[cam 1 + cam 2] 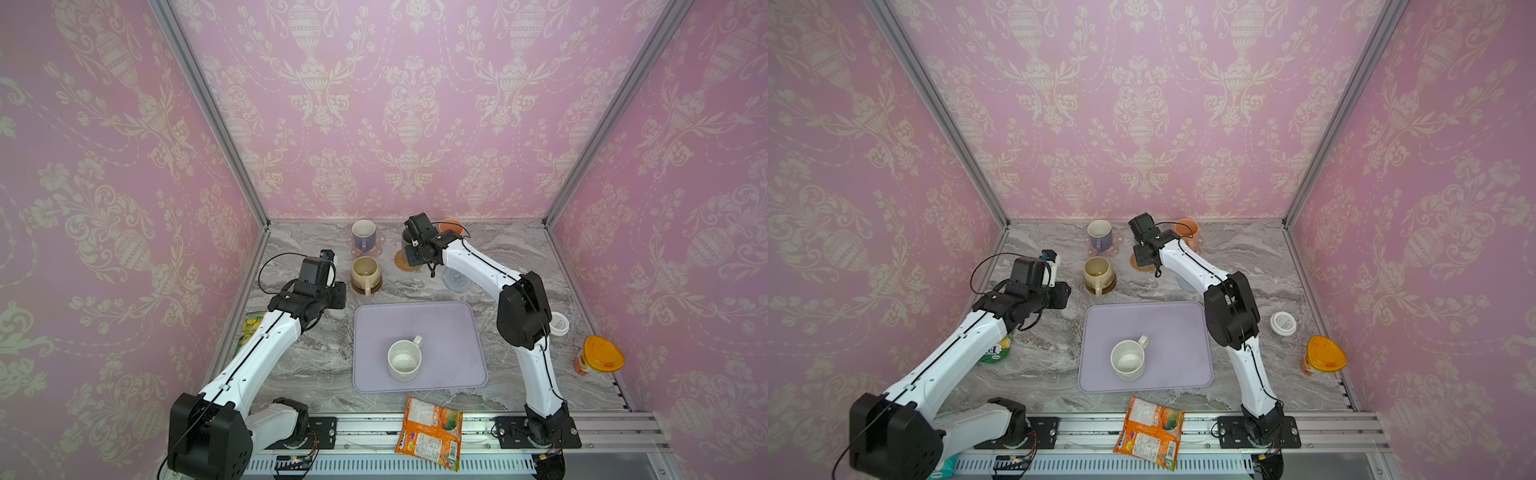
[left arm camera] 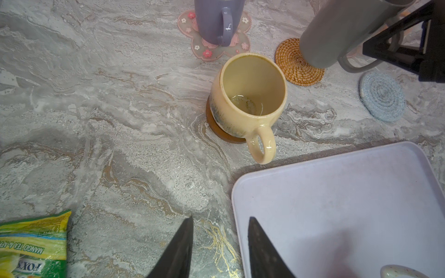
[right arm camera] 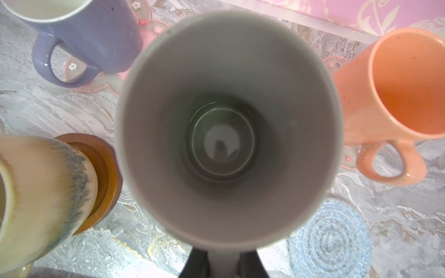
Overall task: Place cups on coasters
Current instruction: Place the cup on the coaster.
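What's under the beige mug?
A dark brown wooden coaster. Only an arc of its edge shows past the base of the beige mug. The rest of the disc is covered by the mug.

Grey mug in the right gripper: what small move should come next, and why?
Probably lower the grey mug straight down onto the woven coaster, levelling it. The right gripper is shut on its handle, and the mug hangs tilted over that coaster, which bears no cup; whether it touches is unclear.
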